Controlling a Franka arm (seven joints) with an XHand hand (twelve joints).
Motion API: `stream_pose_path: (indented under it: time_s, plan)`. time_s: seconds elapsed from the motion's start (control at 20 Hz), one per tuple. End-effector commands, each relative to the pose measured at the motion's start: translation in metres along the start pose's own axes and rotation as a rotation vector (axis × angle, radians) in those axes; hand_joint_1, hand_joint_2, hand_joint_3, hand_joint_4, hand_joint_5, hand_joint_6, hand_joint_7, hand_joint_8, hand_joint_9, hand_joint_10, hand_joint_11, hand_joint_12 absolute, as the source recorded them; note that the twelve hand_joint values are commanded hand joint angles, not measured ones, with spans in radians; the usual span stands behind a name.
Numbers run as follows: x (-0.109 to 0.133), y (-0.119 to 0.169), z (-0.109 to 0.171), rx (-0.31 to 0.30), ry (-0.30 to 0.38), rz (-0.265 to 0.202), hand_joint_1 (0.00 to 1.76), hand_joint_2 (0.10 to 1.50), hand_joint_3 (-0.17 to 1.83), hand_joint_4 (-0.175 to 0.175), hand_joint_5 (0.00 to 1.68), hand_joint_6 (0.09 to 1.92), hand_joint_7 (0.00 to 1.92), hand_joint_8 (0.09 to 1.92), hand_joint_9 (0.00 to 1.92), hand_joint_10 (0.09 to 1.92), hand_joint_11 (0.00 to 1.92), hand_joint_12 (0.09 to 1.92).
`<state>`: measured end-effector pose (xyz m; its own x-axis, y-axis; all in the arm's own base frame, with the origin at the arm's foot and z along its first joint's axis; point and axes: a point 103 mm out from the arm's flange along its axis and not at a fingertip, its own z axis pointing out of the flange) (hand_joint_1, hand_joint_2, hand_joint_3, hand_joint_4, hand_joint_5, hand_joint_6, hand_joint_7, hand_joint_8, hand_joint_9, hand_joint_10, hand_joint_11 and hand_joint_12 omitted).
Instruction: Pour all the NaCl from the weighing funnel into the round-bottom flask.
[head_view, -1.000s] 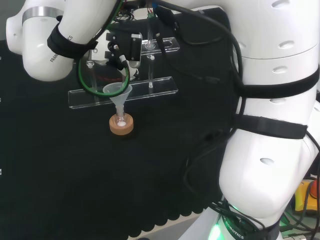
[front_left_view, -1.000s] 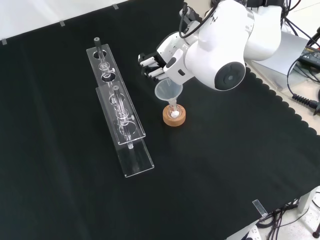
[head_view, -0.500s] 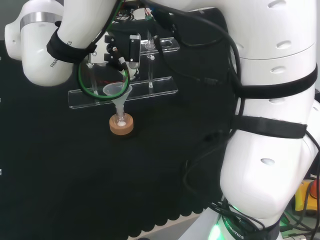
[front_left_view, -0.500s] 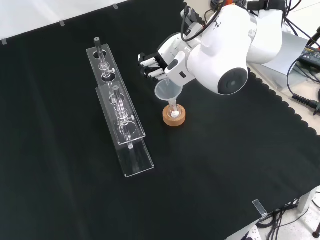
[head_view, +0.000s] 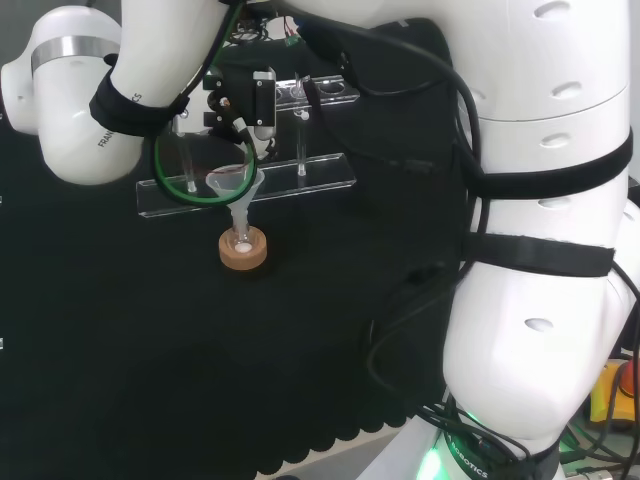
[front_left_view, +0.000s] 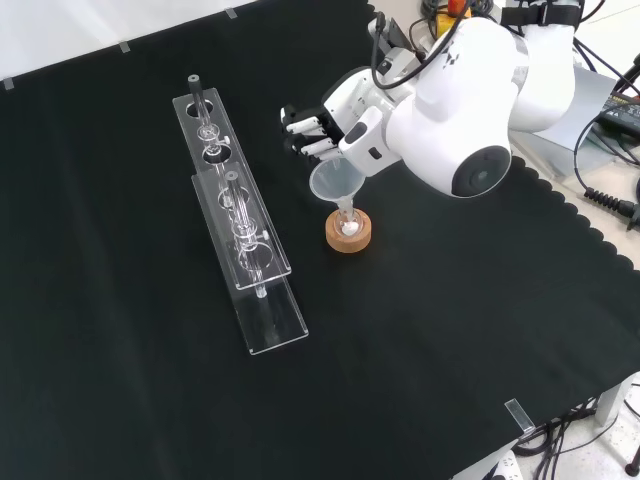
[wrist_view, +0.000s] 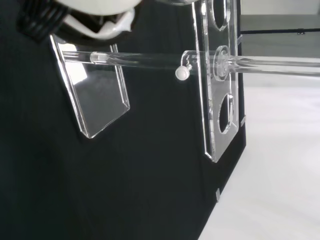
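the hand (front_left_view: 322, 125) near the top middle, fingers curled on nothing, could bump the funnel (front_left_view: 336, 183) off the flask (front_left_view: 348, 228).

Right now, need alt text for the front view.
A robot hand hovers near a clear funnel standing in a small flask on a cork ring, white powder showing in the flask. A clear rack with glass tubes stands to the left on black cloth.

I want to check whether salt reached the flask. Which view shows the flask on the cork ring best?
The front view: it looks down on the flask in its cork ring, white powder visible inside. The head view shows it more side-on and about the same size; the wrist view faces the clear rack.
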<state>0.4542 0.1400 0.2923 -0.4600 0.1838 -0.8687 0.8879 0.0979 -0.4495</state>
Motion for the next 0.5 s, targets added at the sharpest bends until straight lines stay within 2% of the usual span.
stream_pose_path:
  time_s: [0.05, 0.5]
  plan:
    - [0.0007, -0.0023, -0.006, -0.008, -0.032, 0.006, 1.1, 0.66, 0.72, 0.175, 1.19, 0.86, 0.62, 0.65, 1.0, 0.39, 0.69, 1.12]
    - [0.0022, -0.0021, -0.0082, 0.009, -0.058, 0.011, 1.1, 0.66, 0.72, 0.175, 1.19, 0.86, 0.63, 0.65, 0.99, 0.39, 0.69, 1.12]
